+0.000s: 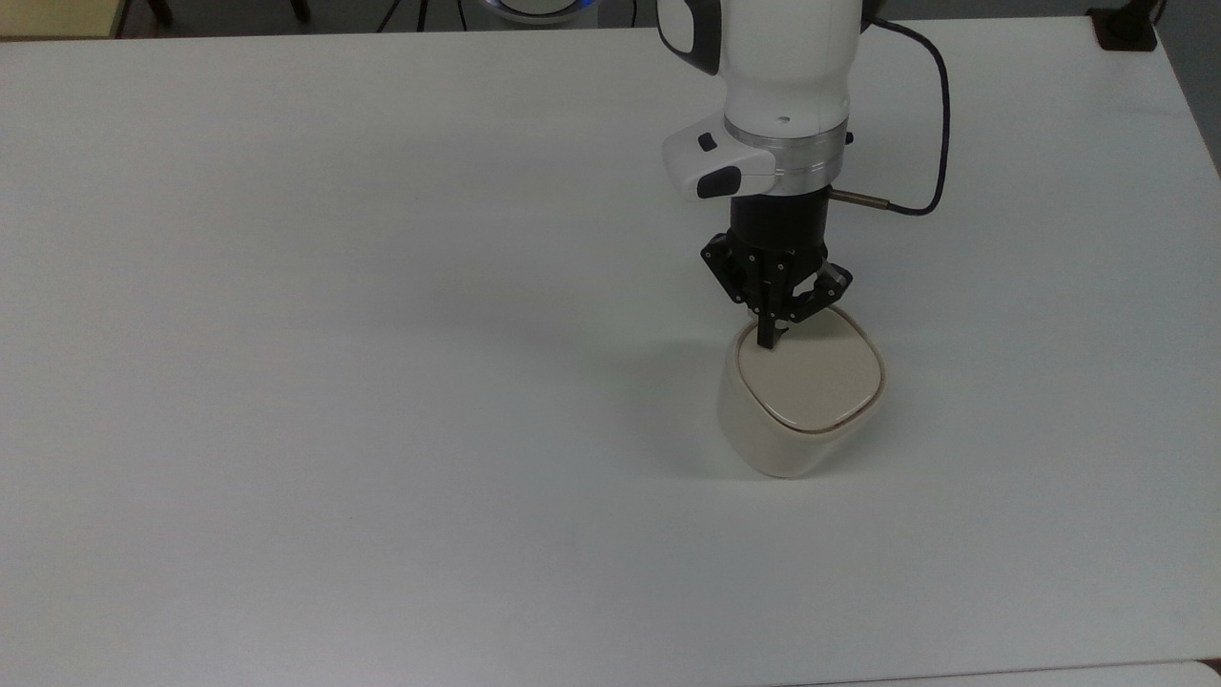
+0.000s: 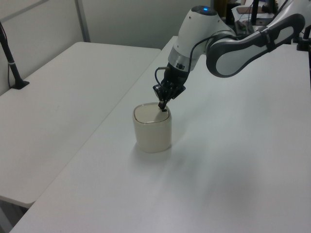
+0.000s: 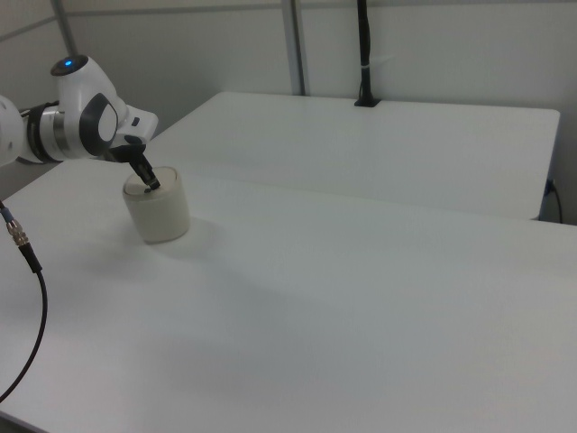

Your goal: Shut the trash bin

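Bin (image 1: 799, 420), lower right of centre on my table (image 1: 334, 382), lid nearly flush; gripper (image 1: 766, 342) fingers together, tip on lid's far corner, where my off-centre press could tip the bin.

No readable text, label, brand, number or sign anywhere.
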Action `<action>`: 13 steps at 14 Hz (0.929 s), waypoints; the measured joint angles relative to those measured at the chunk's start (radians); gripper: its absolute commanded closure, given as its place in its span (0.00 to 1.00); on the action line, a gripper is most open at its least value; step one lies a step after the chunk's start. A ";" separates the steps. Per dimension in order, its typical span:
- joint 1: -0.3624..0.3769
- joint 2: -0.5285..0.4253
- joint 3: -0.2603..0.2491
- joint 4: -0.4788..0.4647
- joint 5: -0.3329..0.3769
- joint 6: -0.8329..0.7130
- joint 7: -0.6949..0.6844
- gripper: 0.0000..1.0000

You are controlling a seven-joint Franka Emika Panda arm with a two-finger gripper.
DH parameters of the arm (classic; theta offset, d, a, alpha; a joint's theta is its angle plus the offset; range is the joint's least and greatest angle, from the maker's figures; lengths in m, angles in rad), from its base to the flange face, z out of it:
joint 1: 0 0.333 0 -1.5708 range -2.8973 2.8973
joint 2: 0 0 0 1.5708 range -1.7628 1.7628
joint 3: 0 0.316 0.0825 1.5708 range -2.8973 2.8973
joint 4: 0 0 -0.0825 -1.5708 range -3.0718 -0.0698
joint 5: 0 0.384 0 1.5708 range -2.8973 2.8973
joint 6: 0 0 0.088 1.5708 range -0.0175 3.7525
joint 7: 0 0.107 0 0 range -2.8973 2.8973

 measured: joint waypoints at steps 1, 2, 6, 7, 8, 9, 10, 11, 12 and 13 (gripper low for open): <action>-0.002 -0.005 0.000 0.005 0.000 -0.031 0.000 0.96; -0.007 -0.015 0.000 0.009 0.002 -0.069 0.000 0.87; -0.048 -0.115 0.000 0.021 0.081 -0.239 -0.099 0.37; -0.061 -0.146 0.000 0.023 0.096 -0.290 -0.133 0.25; -0.072 -0.179 0.000 0.023 0.104 -0.341 -0.159 0.16; -0.082 -0.210 0.000 0.023 0.106 -0.388 -0.176 0.04; -0.091 -0.237 0.000 0.023 0.107 -0.430 -0.191 0.00; -0.109 -0.277 0.000 0.022 0.107 -0.488 -0.213 0.00; -0.127 -0.309 0.000 0.021 0.107 -0.538 -0.241 0.00; -0.146 -0.341 0.000 0.020 0.107 -0.594 -0.285 0.00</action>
